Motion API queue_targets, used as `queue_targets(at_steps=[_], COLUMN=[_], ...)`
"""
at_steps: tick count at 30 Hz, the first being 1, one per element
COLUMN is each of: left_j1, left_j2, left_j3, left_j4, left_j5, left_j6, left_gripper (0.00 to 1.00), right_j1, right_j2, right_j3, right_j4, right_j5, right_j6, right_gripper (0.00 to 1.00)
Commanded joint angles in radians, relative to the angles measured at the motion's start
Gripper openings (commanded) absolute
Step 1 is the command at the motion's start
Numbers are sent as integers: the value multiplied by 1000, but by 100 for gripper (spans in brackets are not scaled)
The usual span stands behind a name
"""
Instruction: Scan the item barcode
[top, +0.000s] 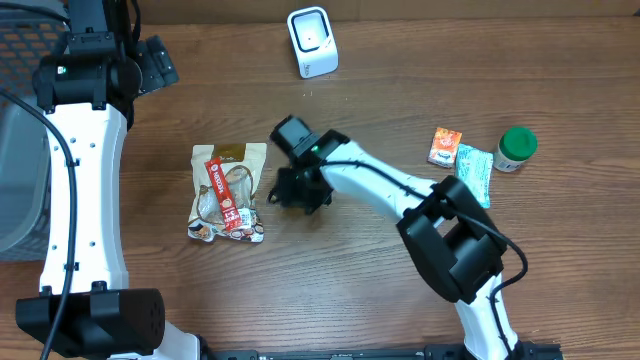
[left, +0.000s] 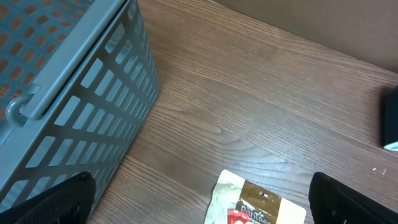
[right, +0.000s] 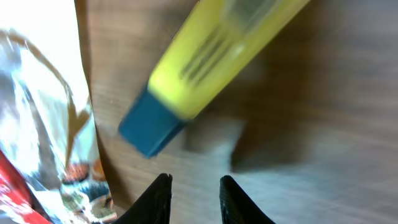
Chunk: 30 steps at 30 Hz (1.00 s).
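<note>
A yellow tube-like item (right: 211, 50) with a blue end (right: 146, 130) lies on the wood table, blurred, with a few dark grooves on its side. My right gripper (right: 194, 196) hovers just short of it. Its fingers stand a little apart and only bare table shows between them. From overhead the right gripper (top: 298, 190) hides the yellow item. The white scanner (top: 312, 42) stands at the back of the table. My left gripper (left: 205, 202) is wide open above the table, off to the left of a snack bag (left: 258, 202), and holds nothing.
The snack bag (top: 228, 192) lies just left of the right gripper. A grey slatted basket (left: 74, 93) stands at the far left. At the right are an orange packet (top: 445, 146), a teal packet (top: 474, 170) and a green-capped bottle (top: 516, 148).
</note>
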Motion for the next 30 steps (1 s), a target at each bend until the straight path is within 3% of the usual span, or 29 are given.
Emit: queue_targets(at_steps=[1,4,7,14,20,30], left_j1=[-1,-1,-1,-1,-1,-1], left_j2=[10,10,10,10,10,10], left_j3=[8,8,8,8,8,8], left_j4=[3,3,3,2,3,3], left_j5=[-13,-13,-13,-13,-13,-13], left_j6=[-14,-14,-14,-14,-14,-14], left_gripper=[100,100,100,100,100,100], right_j1=[-34,-35,-35,10,60,23], right_j2=[-33,-33,-32,-22,16,26], right_j3=[54,65,63,40,36,36], right_j4=[3,9,8,80,103,-139], right_j5=[-2,13,83,228,245,347], right_j6=[-10,23,119,274,264,156], right_gripper=[27,28,50,53,53,53])
